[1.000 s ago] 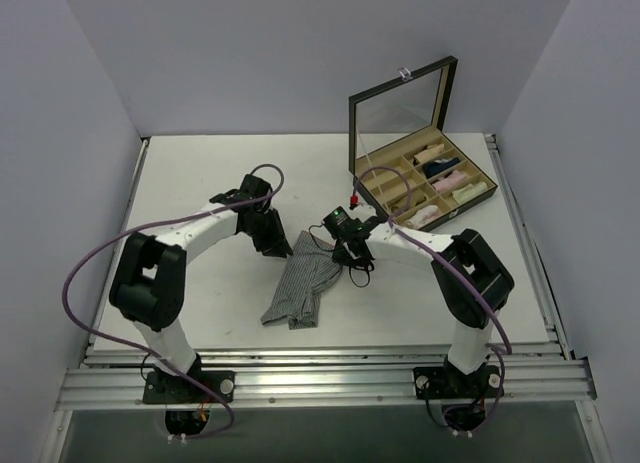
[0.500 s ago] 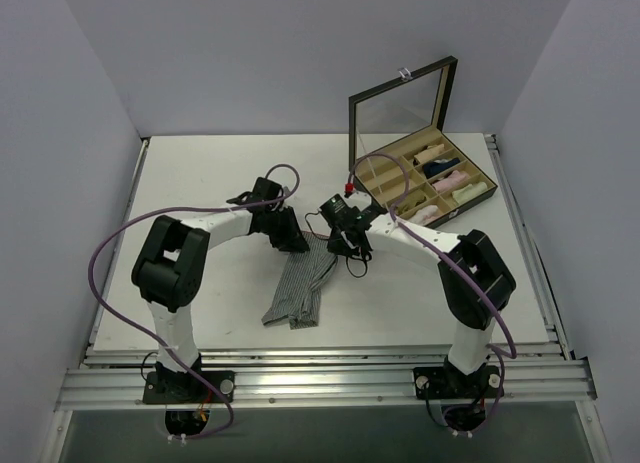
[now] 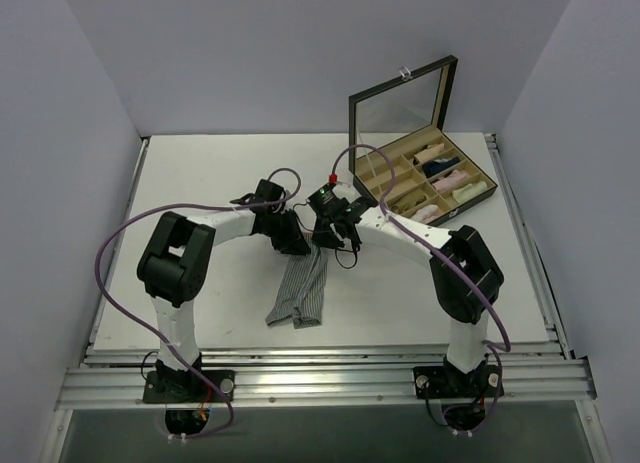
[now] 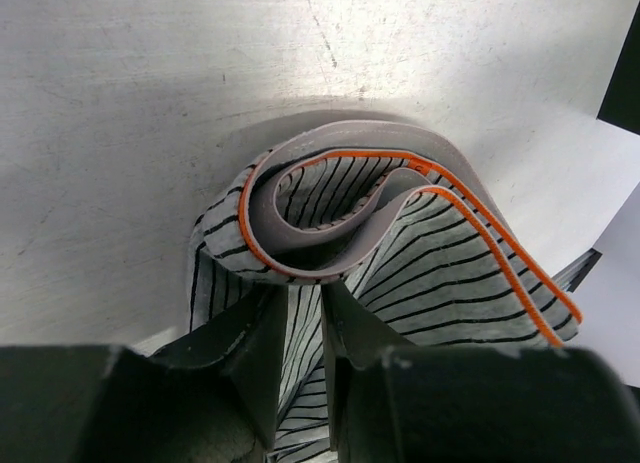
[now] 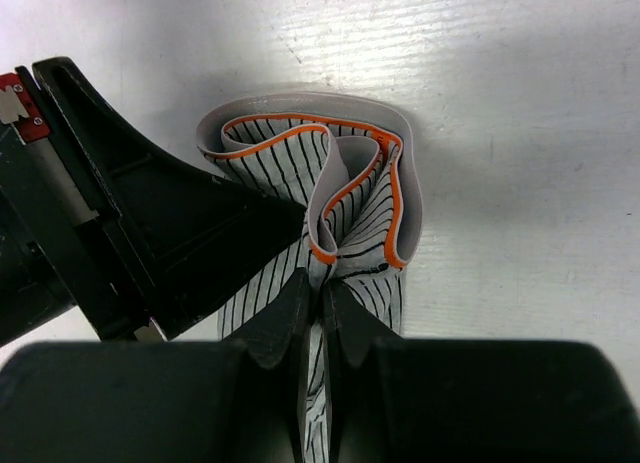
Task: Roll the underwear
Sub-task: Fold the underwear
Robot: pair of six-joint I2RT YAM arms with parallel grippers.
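The underwear (image 3: 301, 292) is grey pinstriped cloth with an orange-red waistband edge. It lies in the middle of the table, with both grippers at its back end. My left gripper (image 3: 297, 246) is shut on the waistband end, seen bunched in the left wrist view (image 4: 340, 223), with cloth between the fingers (image 4: 265, 348). My right gripper (image 3: 325, 243) is shut on the same end, right beside the left one. The right wrist view shows the folded waistband (image 5: 340, 198) just beyond the right gripper (image 5: 316, 293).
An open black box (image 3: 425, 178) with a glass lid and compartments holding small rolled garments stands at the back right. The left gripper's body (image 5: 140, 243) fills the left of the right wrist view.
The right gripper moved left, close to the left one, drawing the right side of the cloth with it. The underwear went from lying spread to a narrower strip.
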